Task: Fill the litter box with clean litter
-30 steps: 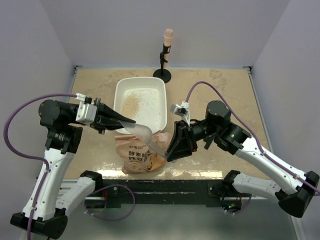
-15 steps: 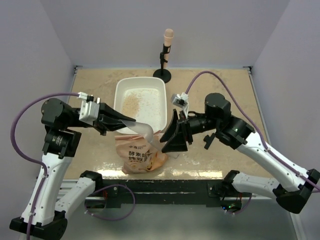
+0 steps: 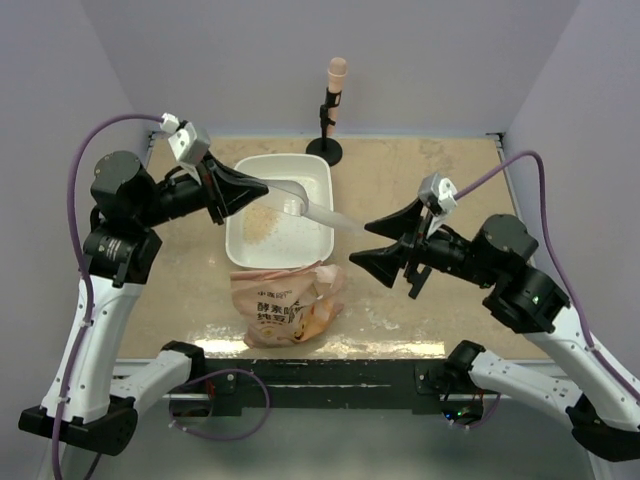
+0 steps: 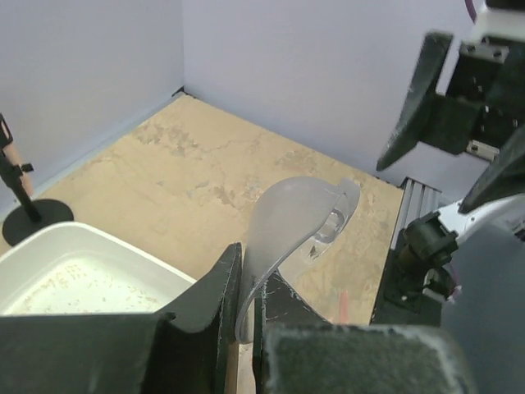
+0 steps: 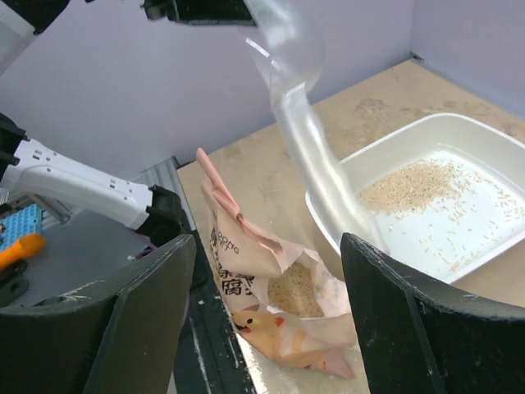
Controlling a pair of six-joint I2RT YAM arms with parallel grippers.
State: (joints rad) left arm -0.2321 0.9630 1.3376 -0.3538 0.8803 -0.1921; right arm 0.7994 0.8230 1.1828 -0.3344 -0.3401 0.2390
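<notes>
The white litter box (image 3: 326, 200) sits at the table's middle back, with a thin patch of beige clean litter (image 3: 262, 222) on its floor. My left gripper (image 3: 250, 190) is shut on a translucent plastic scoop (image 3: 310, 205) and holds it above the box, its thin end pointing right. In the left wrist view the jaws (image 4: 246, 279) pinch the scoop (image 4: 287, 217) over the box rim (image 4: 107, 246). My right gripper (image 3: 360, 245) is open and empty, right of the box. Its view shows the scoop (image 5: 303, 123), the box (image 5: 484, 135) and litter (image 5: 410, 182).
An open orange-pink litter bag (image 3: 285, 305) lies in front of the box, with granules showing inside it (image 5: 291, 291). A black stand with a peach microphone (image 3: 330, 100) is at the back, close behind the box. Loose granules lie scattered near the bag.
My left gripper has moved the scoop from the bag's mouth back over the litter box. My right gripper has pulled away from the bag to the right and risen.
</notes>
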